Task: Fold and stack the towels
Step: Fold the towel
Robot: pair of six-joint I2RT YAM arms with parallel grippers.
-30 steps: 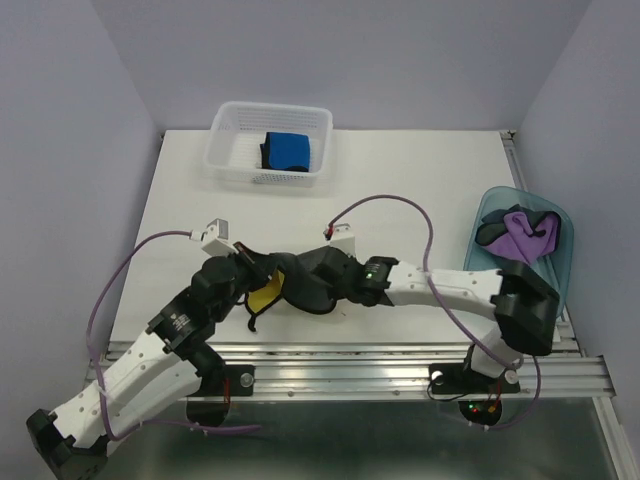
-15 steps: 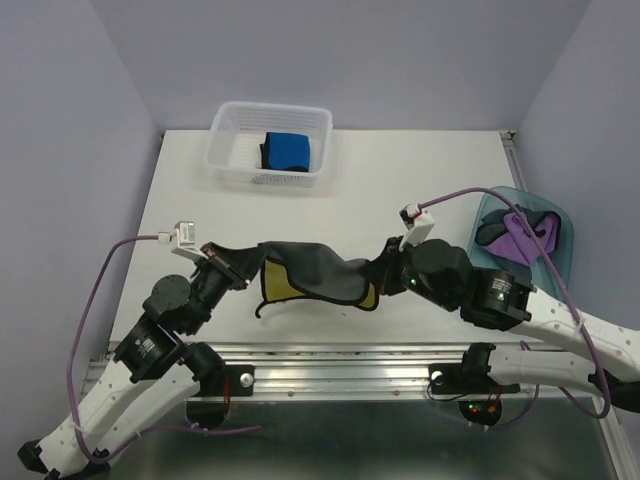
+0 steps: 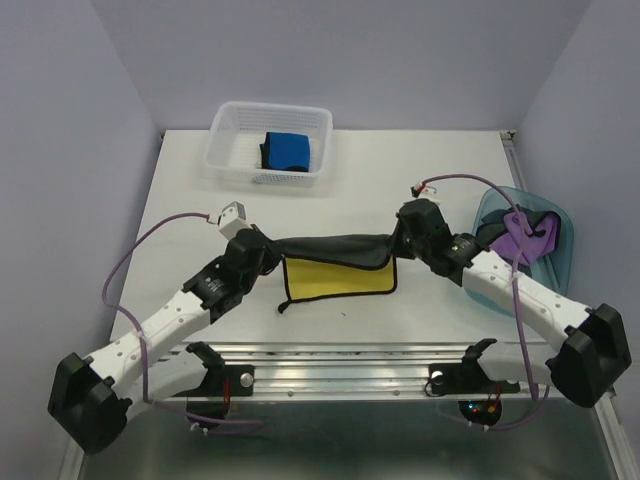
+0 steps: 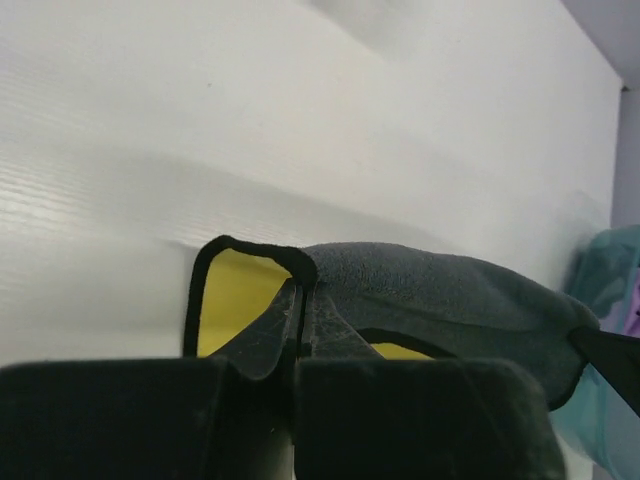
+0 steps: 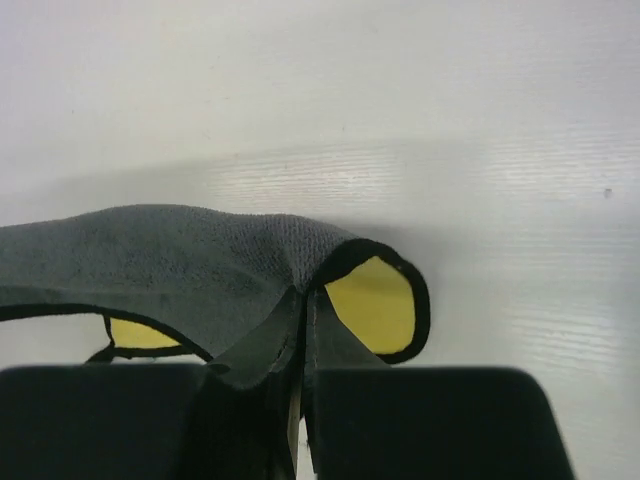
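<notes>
Over on the left, at the back of the bench [image 3: 180, 200], the white basket [image 3: 228, 150] is holding a folded blue towel [image 3: 288, 150], put away by the look of it. Coming forward, the left jaws are pinching fully shut on one top corner of the yellow towel [image 3: 338, 278]. The cloth is stretching across the middle of the bench, its dark grey backing rolling over the raised top edge while the yellow face is spreading toward the near side, its lower part seemingly resting on the bench. At the other end the right jaws are clamping just as tight on the opposite corner, so both arms are sharing one taut edge. Far right, the blue tub [image 3: 560, 225] is waiting with a purple towel [image 3: 525, 232] and a dark towel [image 3: 492, 232] bundled inside. My read is that they are making the first fold. Doing it well is going to mean moving both corners together, level and at one pace, laying the held edge square onto the near edge, and releasing only once the cloth is lying flat. The overhead view is giving the whole span plus the basket. The wrist cameras are missing the basket, but they are showing up close each pair of jaws biting right on the black-trimmed hem, with yellow peeking through the curl.
</notes>
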